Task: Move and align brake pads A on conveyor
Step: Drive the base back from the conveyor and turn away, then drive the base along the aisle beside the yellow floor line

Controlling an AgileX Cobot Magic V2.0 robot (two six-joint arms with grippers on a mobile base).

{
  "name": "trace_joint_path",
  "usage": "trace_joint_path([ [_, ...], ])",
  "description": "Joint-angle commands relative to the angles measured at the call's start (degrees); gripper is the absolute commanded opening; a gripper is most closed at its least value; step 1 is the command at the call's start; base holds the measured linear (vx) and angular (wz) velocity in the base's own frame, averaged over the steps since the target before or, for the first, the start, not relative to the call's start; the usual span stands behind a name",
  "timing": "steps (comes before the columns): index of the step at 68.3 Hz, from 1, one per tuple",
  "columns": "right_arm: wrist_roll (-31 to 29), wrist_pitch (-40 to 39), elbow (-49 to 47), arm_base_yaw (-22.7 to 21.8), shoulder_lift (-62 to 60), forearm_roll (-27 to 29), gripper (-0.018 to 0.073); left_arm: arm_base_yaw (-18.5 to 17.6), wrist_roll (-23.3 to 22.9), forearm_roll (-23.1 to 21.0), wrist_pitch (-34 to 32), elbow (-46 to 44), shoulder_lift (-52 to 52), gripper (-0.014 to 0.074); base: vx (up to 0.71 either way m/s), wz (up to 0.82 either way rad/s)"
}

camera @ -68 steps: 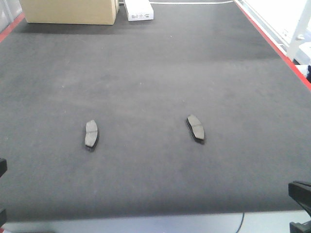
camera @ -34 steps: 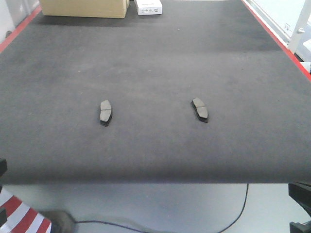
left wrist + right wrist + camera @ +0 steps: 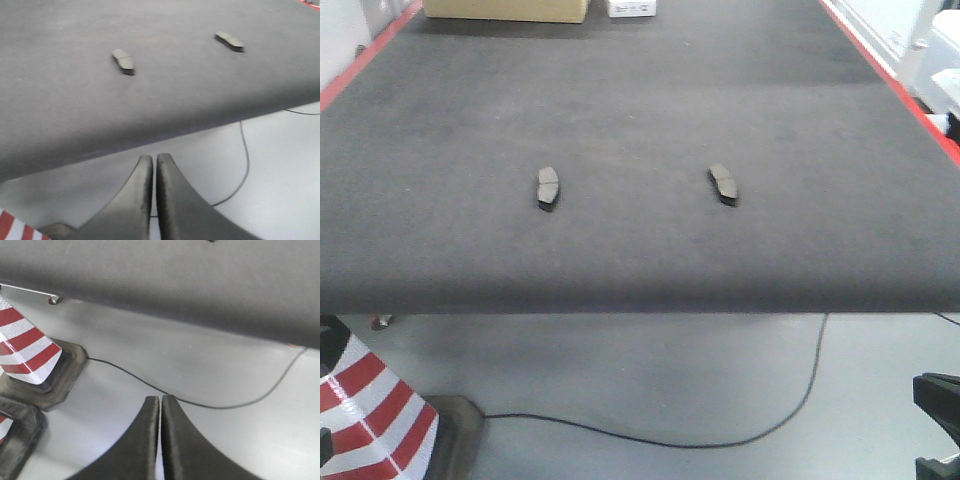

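Conveyor (image 3: 620, 90), a dark felt belt with red edges, fills the upper view. Grey floor (image 3: 650, 380) lies below its near edge, with a red-white striped cone (image 3: 375, 400) at left and a thin black cable (image 3: 720, 440). Left end effector (image 3: 154, 159) and right end effector (image 3: 161, 400) hang over the floor off the belt, fingers pressed together, holding nothing. Left brake pad (image 3: 548, 187) and right brake pad (image 3: 724, 184) lie flat mid-belt, well apart, the right one slightly angled.

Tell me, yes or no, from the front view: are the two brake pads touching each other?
No, the left brake pad and the right brake pad lie well apart on the conveyor, with bare belt between them.
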Motion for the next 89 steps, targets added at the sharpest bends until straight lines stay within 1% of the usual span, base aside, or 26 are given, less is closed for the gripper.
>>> trace_joint_path([
  [1, -0.54, -3.29, -1.45, -0.07, 0.11, 0.12, -0.0008, -0.26, -0.07, 0.21, -3.98, -1.49, 0.13, -0.0006, -0.20, -0.20],
  [20, -0.54, -3.29, -1.45, -0.07, 0.11, 0.12, -0.0008, -0.26, -0.07, 0.21, -3.98, -1.49, 0.13, -0.0006, -0.15, -0.44],
  [61, -0.54, -3.24, -1.45, -0.07, 0.11, 0.12, -0.0008, -0.26, -0.07, 0.21, -3.98, -1.49, 0.13, -0.0006, -0.12, -0.72],
  [89, -0.54, -3.24, -1.45, -0.07, 0.11, 0.12, -0.0008, -0.26, -0.07, 0.21, -3.98, -1.49, 0.13, -0.0006, -0.04, -0.59],
])
